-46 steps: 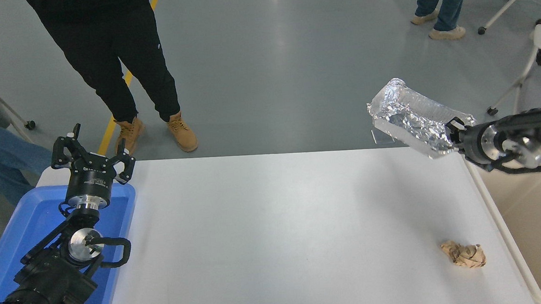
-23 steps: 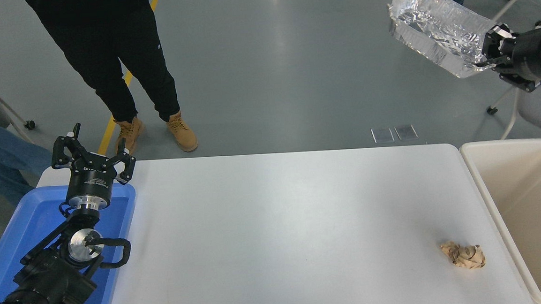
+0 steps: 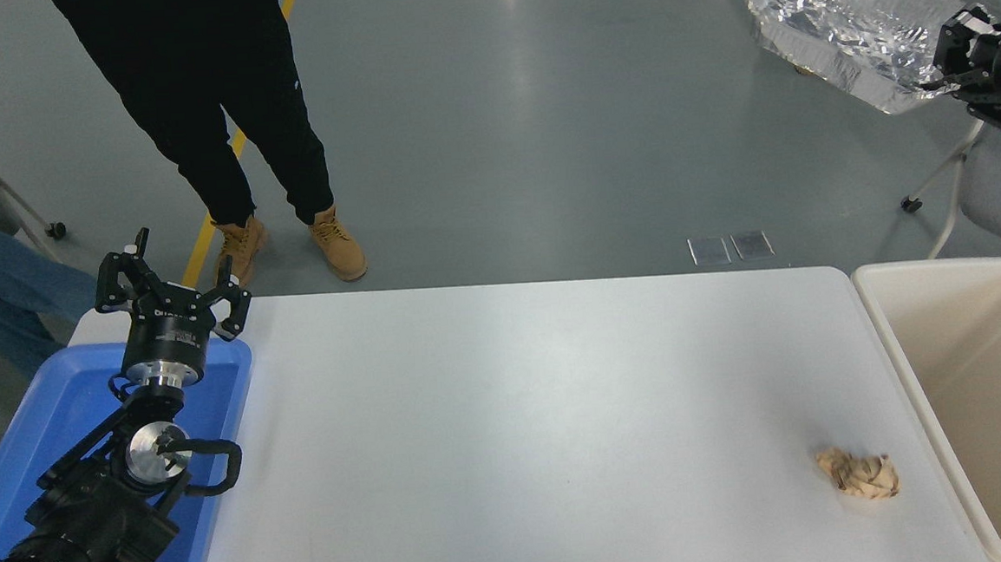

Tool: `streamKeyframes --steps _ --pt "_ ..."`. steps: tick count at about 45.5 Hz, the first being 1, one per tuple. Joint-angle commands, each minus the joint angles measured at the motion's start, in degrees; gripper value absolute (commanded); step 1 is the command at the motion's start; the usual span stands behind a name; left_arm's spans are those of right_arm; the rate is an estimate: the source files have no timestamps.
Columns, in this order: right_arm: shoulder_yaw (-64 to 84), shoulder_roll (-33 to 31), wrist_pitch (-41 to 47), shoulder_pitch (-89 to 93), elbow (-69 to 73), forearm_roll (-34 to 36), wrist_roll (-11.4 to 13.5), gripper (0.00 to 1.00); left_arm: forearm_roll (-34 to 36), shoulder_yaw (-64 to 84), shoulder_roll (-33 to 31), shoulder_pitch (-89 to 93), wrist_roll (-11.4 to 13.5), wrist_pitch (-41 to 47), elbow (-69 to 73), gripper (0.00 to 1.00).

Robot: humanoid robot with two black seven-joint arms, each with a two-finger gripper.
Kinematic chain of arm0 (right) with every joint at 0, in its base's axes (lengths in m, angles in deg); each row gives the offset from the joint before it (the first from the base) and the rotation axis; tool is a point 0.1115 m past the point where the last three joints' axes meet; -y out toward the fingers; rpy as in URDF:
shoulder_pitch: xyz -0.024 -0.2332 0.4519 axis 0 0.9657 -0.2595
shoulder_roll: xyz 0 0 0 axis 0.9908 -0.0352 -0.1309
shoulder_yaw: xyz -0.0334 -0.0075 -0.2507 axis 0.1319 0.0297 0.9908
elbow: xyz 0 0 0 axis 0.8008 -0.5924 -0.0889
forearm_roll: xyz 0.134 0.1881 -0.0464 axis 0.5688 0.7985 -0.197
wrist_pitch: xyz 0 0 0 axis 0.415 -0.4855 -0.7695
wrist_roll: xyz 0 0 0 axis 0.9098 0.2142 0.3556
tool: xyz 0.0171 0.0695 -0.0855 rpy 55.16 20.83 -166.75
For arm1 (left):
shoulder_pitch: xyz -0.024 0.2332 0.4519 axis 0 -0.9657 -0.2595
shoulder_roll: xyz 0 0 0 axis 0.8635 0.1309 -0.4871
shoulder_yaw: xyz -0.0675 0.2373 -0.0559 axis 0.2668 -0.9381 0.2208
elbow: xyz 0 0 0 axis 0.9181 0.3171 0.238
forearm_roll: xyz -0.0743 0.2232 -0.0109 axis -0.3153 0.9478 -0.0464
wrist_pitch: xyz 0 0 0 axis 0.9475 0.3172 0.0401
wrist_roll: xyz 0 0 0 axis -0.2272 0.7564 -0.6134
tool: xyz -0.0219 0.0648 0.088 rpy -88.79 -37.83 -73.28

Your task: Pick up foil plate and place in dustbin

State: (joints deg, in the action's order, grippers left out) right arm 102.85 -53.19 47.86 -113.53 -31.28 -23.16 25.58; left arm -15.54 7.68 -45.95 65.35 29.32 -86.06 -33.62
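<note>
- The foil plate (image 3: 841, 21) is hanging tilted, long axis running far-left from the right gripper (image 3: 947, 58).
- That gripper is pinching its near-right end, far beyond the dustbin (image 3: 905, 352).
- The left gripper (image 3: 172, 279) is sitting spread over the blue tray (image 3: 57, 412).

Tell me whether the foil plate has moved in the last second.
Yes. The foil plate, held by the right gripper, went from just above the table's far right corner up and right, and now hangs high beyond the dustbin.

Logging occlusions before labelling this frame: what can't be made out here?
- Right gripper: head view's right edge cuts off its arm.
- Foil plate: top edge clips its far end.
- Dustbin: right and bottom edges cut it; the floor shows only partly.
- Blue tray: parked left gripper and arm cover much of it.
</note>
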Motion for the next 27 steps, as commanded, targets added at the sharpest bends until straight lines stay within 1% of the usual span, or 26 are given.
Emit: streamKeyframes --steps 1,10,16,19,27 --pt "1.27 -2.99 -0.17 13.53 -10.91 5.57 1.06 0.0 0.01 0.0 0.0 0.01 0.0 -0.02 0.01 0.99" --pt "-0.49 -4.57 -1.4 25.93 -17.15 9.7 1.42 0.0 0.01 0.0 0.0 0.01 0.0 -0.02 0.01 0.99" --pt "-5.05 -4.66 -1.83 34.36 -19.26 13.75 3.96 0.0 0.01 0.0 0.0 0.01 0.0 -0.02 0.01 0.99" --pt "-8.04 -4.66 -2.62 38.67 -20.05 14.19 4.4 0.0 0.01 0.0 0.0 0.01 0.0 -0.02 0.01 0.99" --pt "-17.09 -4.57 -5.61 49.22 -21.11 14.19 4.4 0.0 0.01 0.0 0.0 0.01 0.0 -0.02 0.1 0.99"
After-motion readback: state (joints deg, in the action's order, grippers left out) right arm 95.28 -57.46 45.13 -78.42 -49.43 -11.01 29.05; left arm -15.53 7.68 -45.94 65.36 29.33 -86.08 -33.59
